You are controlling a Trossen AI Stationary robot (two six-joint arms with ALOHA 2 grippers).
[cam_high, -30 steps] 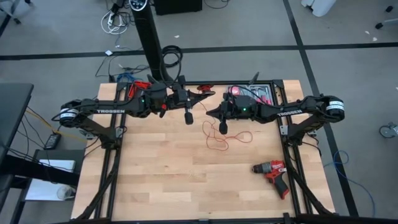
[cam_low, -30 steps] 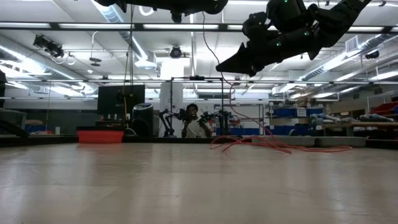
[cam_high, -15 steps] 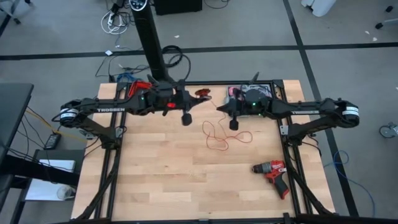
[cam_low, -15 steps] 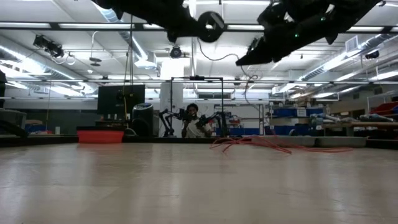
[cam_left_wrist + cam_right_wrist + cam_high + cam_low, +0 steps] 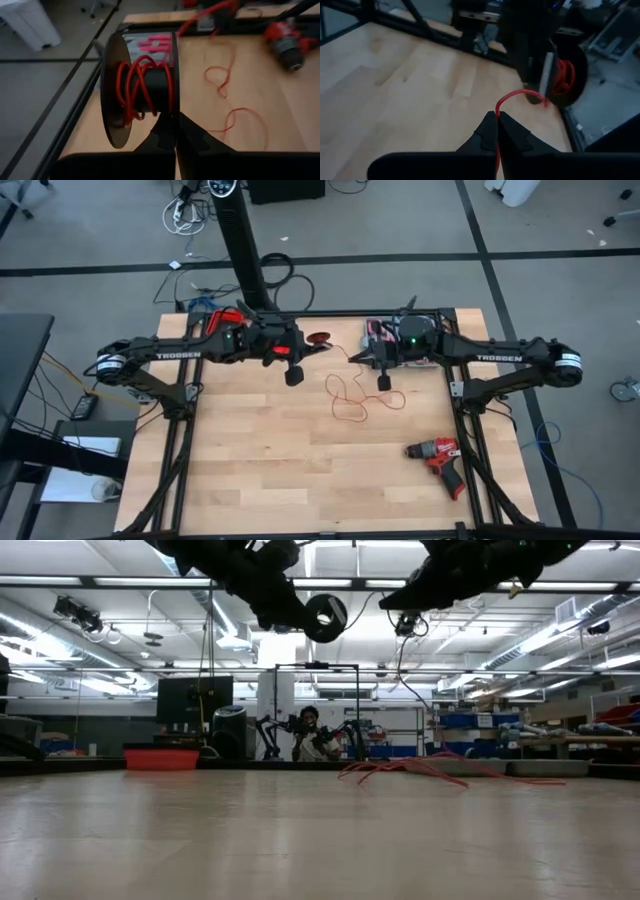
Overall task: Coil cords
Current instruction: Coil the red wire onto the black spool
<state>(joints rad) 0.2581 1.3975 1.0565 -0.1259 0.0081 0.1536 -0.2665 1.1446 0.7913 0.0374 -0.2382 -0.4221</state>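
Note:
The cords are one thin red wire. Part of it is wound on a black spool (image 5: 145, 90) and the rest lies in loose loops (image 5: 350, 395) on the wooden table's far middle. My left gripper (image 5: 312, 343) is shut on the spool, high above the table (image 5: 325, 615). Just to its right, my right gripper (image 5: 358, 357) is shut on the wire a short way from the spool, also high up (image 5: 395, 602). My left gripper pinches the rim of one spool flange (image 5: 173, 117) between its two fingers. It comes in slanting a little downward from the table's left. The spool is lifted clear, its wound core showing beyond the fingertips. My right gripper pinches the red wire (image 5: 498, 109) between its fingertips, coming from the table's right, nearly level. From the fingers a short curved stretch (image 5: 520, 92) runs to the spool (image 5: 562, 75). The rest of the wire hangs down to the loops on the table.
A red and black drill (image 5: 437, 457) lies near the table's right front. An open case of red tools (image 5: 395, 330) sits at the far edge under my right arm. Black frame rails border the table. Beyond it, a person (image 5: 310, 735) shows in the room.
My right gripper has risen and drawn back toward the table's right edge, rolling about its own line, still shut on the wire. My left gripper has tipped downward, lowering the spool into the low view. The loose loops on the table have shifted slightly.

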